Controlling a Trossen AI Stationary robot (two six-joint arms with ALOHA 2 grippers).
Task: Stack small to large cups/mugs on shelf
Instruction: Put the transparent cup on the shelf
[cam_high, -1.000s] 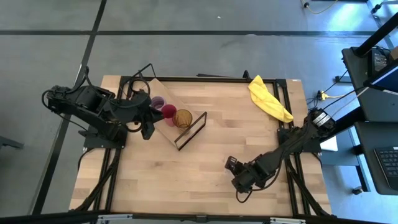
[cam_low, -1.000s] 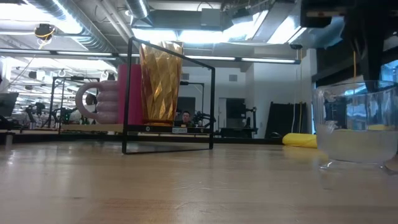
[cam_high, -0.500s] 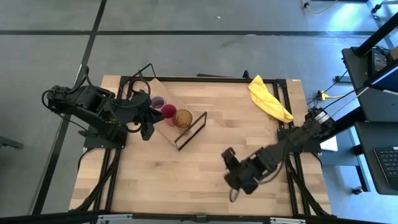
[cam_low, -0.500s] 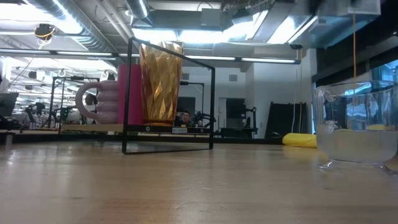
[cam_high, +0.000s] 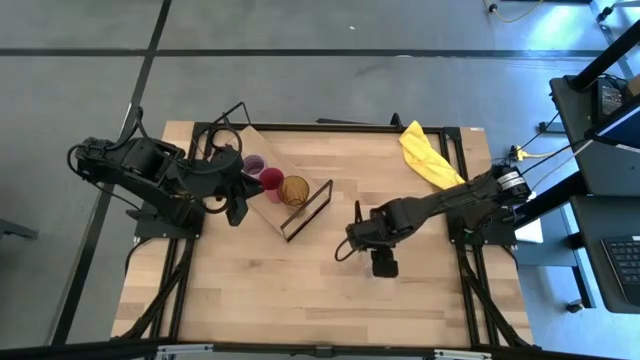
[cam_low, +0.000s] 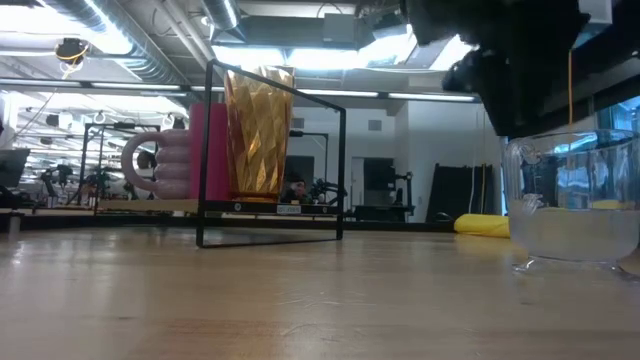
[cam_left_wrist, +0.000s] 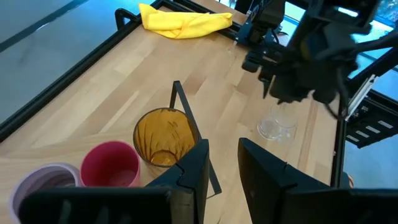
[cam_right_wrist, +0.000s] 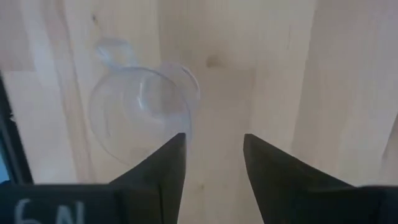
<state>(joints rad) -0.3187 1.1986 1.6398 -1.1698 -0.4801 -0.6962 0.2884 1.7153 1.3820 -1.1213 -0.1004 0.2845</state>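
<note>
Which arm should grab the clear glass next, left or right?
Right. The right gripper hangs open directly above the clear glass, which stands alone on the table. The left gripper waits by the shelf, far from it.

Two dark, almost black arms are seen from above, each built of chunky jointed segments. Black cables are looped around the left arm near its base, and thinner cabling is trailed along the right arm. Flat, squared black fingers are shown on the right claw. Pale handwritten characters, possibly "6N", are marked on its housing.
</note>
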